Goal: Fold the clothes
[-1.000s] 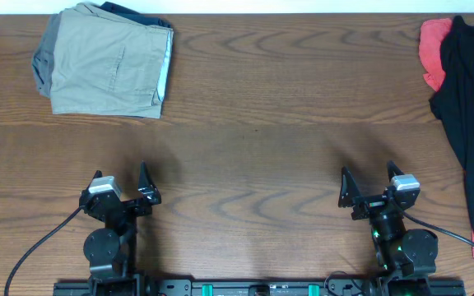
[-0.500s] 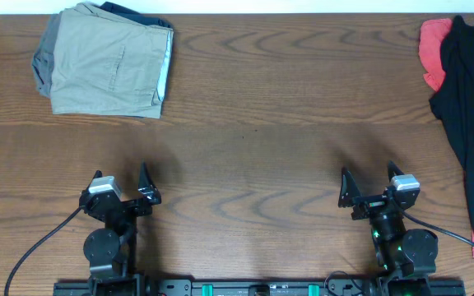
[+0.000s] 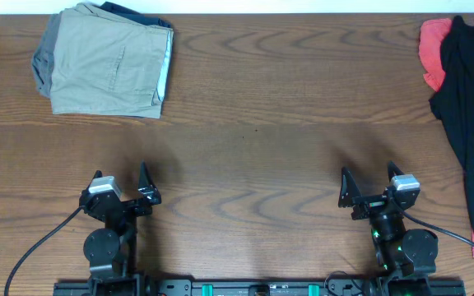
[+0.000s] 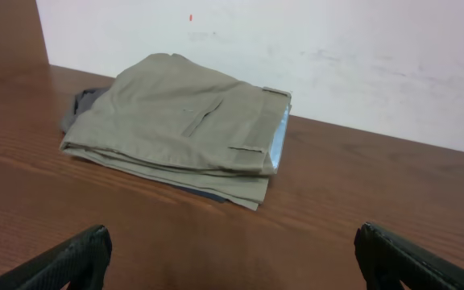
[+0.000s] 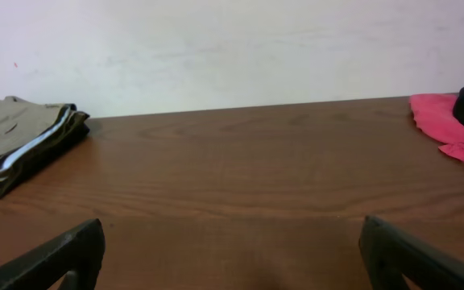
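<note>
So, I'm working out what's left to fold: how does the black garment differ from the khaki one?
The khaki garment is folded into a compact stack at the table's far left. The black garment sprawls unfolded along the right edge, partly out of frame. The khaki garment lies on top of something darker, while the black garment overlaps a coral-red top. Both rest on the wooden table.

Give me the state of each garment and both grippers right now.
Black garment: unfolded, sprawled at far right.
Red top: crumpled, partly under the black garment.
Khaki garment: folded, far left.
Left gripper: open, empty.
Right gripper: open, empty.
</note>
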Motion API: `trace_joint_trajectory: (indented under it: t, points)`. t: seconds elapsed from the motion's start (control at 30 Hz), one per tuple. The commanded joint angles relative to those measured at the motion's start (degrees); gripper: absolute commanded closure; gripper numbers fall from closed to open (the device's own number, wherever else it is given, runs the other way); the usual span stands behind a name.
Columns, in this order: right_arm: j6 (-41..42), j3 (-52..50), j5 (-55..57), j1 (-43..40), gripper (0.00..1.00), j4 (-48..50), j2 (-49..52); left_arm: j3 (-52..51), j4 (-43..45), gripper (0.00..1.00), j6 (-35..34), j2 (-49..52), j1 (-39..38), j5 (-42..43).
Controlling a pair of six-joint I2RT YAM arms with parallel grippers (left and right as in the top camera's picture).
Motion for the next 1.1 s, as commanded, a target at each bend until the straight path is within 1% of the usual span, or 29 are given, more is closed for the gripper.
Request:
trace_joint_trajectory:
  t: [0.0, 0.3, 0.37, 0.4, 0.5, 0.53, 0.6, 0.63, 0.8, 0.83, 0.9, 0.97, 1.03, 1.07]
  points:
    - [-0.9, -0.1, -0.2, -0.7, 0.01, -0.2, -0.4, -1.0, -2.1, 0.02, 1.0, -0.3, 0.3, -0.9]
    - [-0.9, -0.1, -0.2, -0.7, 0.01, -0.2, -0.4, -1.0, -2.1, 0.02, 1.0, -0.3, 0.3, -0.9]
    - [1.1, -0.1, -1.3, -0.6, 0.01, 0.3, -0.4, -1.0, -2.1, 0.02, 1.0, -0.3, 0.3, -0.9]
    - [5.1, -0.1, -3.6, -0.6, 0.01, 1.0, -0.4, -1.0, -2.1, 0.02, 1.0, -0.3, 0.3, -0.9]
    - [24.6, -0.1, -20.0, -0.6, 0.01, 1.1, -0.4, -1.0, -2.1, 0.02, 1.0, -0.3, 0.3, -0.9]
    - [33.2, -0.1, -26.6, -0.6, 0.01, 1.4, -0.4, -1.0, -2.1, 0.02, 1.0, -0.3, 0.3, -0.9]
    - [43.3, -0.1, -33.7, -0.6, 0.01, 1.0, -0.4, -1.0, -2.1, 0.02, 1.0, -0.3, 0.3, -0.9]
    - [46.8, -0.1, -35.3, -0.6, 0.01, 0.9, -0.4, -1.0, -2.1, 0.02, 1.0, -0.3, 0.3, -0.9]
    - [55.5, -0.1, -35.4, -0.6, 0.01, 2.2, -0.4, -1.0, -2.1, 0.02, 1.0, -0.3, 0.3, -0.9]
    - [56.0, -0.1, -35.6, -0.6, 0.01, 3.6, -0.4, -1.0, -2.1, 0.02, 1.0, -0.3, 0.3, -0.9]
    - [54.4, -0.1, -36.6, -0.6, 0.01, 8.5, -0.3, -1.0, -2.1, 0.02, 1.0, -0.3, 0.3, -0.9]
    - [52.7, -0.1, -36.7, -0.7, 0.01, 15.6, -0.3, -1.0, -2.1, 0.02, 1.0, -0.3, 0.3, -0.9]
    - [52.4, 0.5, -34.3, -0.7, 0.01, 20.8, -0.3, -1.0, -2.1, 0.02, 1.0, -0.3, 0.3, -0.9]
    - [52.4, 0.7, -33.7, -0.7, 0.01, 20.9, -0.2, -1.0, -2.1, 0.02, 1.0, -0.3, 0.3, -0.9]
